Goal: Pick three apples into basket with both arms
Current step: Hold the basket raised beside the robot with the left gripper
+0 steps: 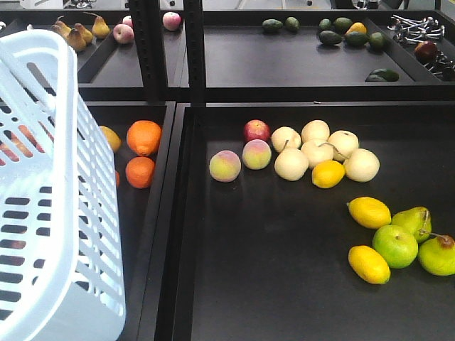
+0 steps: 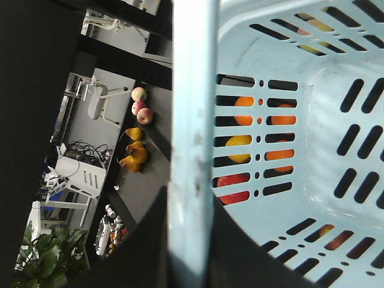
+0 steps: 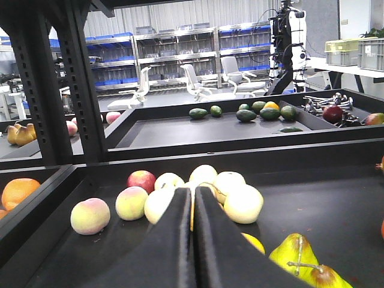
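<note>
The pale blue-white slotted basket (image 1: 64, 213) hangs tilted at the far left, over the left tray. My left gripper (image 2: 192, 201) is shut on a pale bar of the basket (image 2: 312, 120), either rim or handle. No fruit shows in the visible part of its inside; red fruit (image 2: 234, 180) shows through the slots. One dark red apple (image 1: 257, 131) lies at the back of the fruit cluster in the middle tray, also in the right wrist view (image 3: 141, 180). My right gripper (image 3: 193, 191) is shut and empty, low over that tray, short of the cluster. It is out of the front view.
Two peaches (image 1: 225, 165), pale apples (image 1: 316, 150), lemons (image 1: 369, 212) and green pears (image 1: 395, 246) lie in the middle tray. Oranges (image 1: 143, 136) sit beside the basket. A dark maroon fruit (image 1: 426, 50) and avocados (image 1: 343, 34) lie in the back tray. A black post (image 1: 193, 50) stands between the trays.
</note>
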Available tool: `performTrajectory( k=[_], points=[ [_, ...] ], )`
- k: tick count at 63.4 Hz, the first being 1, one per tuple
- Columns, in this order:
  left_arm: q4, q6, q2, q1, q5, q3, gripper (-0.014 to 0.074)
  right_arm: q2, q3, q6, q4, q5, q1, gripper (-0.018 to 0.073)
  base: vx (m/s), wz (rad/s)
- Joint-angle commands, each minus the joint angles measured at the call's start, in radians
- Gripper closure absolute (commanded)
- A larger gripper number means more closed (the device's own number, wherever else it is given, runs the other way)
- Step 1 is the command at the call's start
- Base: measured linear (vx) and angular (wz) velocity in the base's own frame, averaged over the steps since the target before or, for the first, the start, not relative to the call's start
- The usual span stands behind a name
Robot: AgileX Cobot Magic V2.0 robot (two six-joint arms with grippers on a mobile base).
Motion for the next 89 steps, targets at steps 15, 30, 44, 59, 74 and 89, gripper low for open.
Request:
performTrajectory(
  k=[15, 30, 44, 59, 74, 89],
  points=[
    [0.035, -0.012, -0.002, -0.004, -0.074, -0.028, 0.0604, -0.013, 0.015, -0.001, -0.003, -0.077, 0.000, 0.0568, 0.00, 0.00],
    [0.035, -0.012, -0.002, -0.004, -0.074, -0.028, 0.0604, -0.013, 0.015, -0.001, -0.003, -0.077, 0.000, 0.0568, 0.00, 0.00],
    [0.035, -0.012, -0.002, -0.004, -0.074, -0.028, 0.0604, -0.013, 0.015, -0.001, -0.003, -0.077, 0.000, 0.0568, 0.00, 0.00],
    [0.035, -0.012, -0.002, -0.004, -0.075, -0.028, 0.0603, -0.013, 0.015, -0.001, -0.003, -0.077, 0.000, 0.0568, 0.00, 0.00],
    [0.035, -0.012, -0.002, -0.004, -0.075, -0.028, 0.0603, -0.013, 0.015, -0.001, -0.003, -0.077, 0.000, 0.0568, 0.00, 0.00],
    [0.035, -0.012, -0.002, -0.004, -0.075, -0.028, 0.0603, -0.013, 0.015, -0.001, -0.003, -0.077, 0.000, 0.0568, 0.00, 0.00]
  ],
)
